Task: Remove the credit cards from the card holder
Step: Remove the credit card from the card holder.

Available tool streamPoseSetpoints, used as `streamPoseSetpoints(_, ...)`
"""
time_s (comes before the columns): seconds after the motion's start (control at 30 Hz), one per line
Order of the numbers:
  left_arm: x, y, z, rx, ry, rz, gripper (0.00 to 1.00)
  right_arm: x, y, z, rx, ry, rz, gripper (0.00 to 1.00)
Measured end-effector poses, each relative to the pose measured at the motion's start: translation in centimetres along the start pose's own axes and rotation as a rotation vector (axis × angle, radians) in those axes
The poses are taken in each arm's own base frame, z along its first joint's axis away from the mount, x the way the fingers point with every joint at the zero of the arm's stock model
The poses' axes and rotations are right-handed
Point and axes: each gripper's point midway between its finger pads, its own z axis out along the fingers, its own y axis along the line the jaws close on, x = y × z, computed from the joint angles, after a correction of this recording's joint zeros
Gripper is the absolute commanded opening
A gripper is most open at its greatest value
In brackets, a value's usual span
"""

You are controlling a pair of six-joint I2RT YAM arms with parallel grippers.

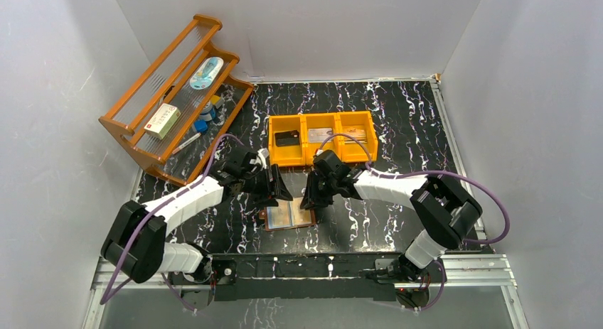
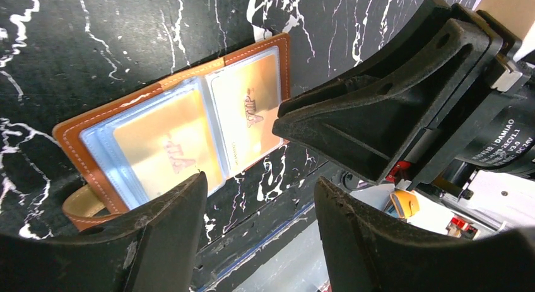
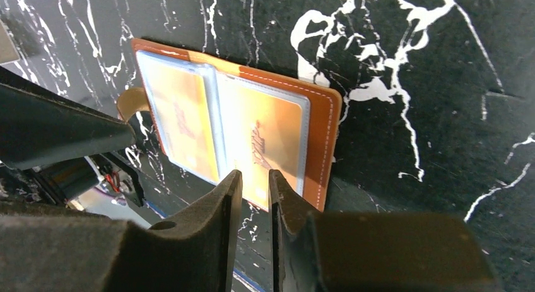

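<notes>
The brown leather card holder (image 1: 288,215) lies open on the black marbled table, near the front edge. It also shows in the left wrist view (image 2: 76,125) and the right wrist view (image 3: 322,115). Its clear pockets hold two golden-tan credit cards (image 2: 167,144) (image 2: 246,109), also seen from the right wrist (image 3: 183,115) (image 3: 265,140). My left gripper (image 1: 277,190) (image 2: 258,185) hovers over the holder's far edge, open and empty. My right gripper (image 1: 313,200) (image 3: 251,175) hovers over the holder's right half, its fingers a narrow gap apart with nothing between them.
An orange three-compartment bin (image 1: 323,158) behind the holder contains a black card (image 1: 287,138), a silvery card (image 1: 320,135) and a tan card (image 1: 355,135). A wooden rack (image 1: 128,123) with a white-and-red box (image 1: 162,120) stands at the back left. The metal rail (image 1: 320,268) runs along the front.
</notes>
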Motion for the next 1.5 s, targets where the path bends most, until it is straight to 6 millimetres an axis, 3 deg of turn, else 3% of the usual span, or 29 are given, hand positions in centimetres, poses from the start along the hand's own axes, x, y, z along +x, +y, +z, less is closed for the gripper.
streamPoseSetpoints(0.4,1.8,0.4,2.6,-0.026,0.081,0.001,0.59,1.1,-1.9,0.7,0.06,0.041,0.02,0.29)
streamPoseSetpoints(0.67,2.4,1.0,4.0,-0.053,0.102,-0.024,0.45,1.2,-1.9,1.1,0.049,0.057,0.046,0.18)
streamPoseSetpoints(0.83,3.2,2.6,4.6,-0.08,0.076,-0.099,0.41,1.3,-1.8,1.3,0.031,0.075,0.064,0.18)
streamPoseSetpoints(1.07,3.1,3.1,4.7,-0.047,-0.006,-0.213,0.33,1.4,-1.7,1.3,0.017,0.089,0.073,0.18)
streamPoseSetpoints(1.23,2.9,2.8,5.4,0.023,-0.043,-0.266,0.28,1.4,-1.7,1.4,0.001,0.105,0.078,0.15)
streamPoseSetpoints(1.5,2.6,2.6,6.0,0.063,-0.052,-0.297,0.12,1.4,-1.7,1.4,-0.012,0.119,0.084,0.14)
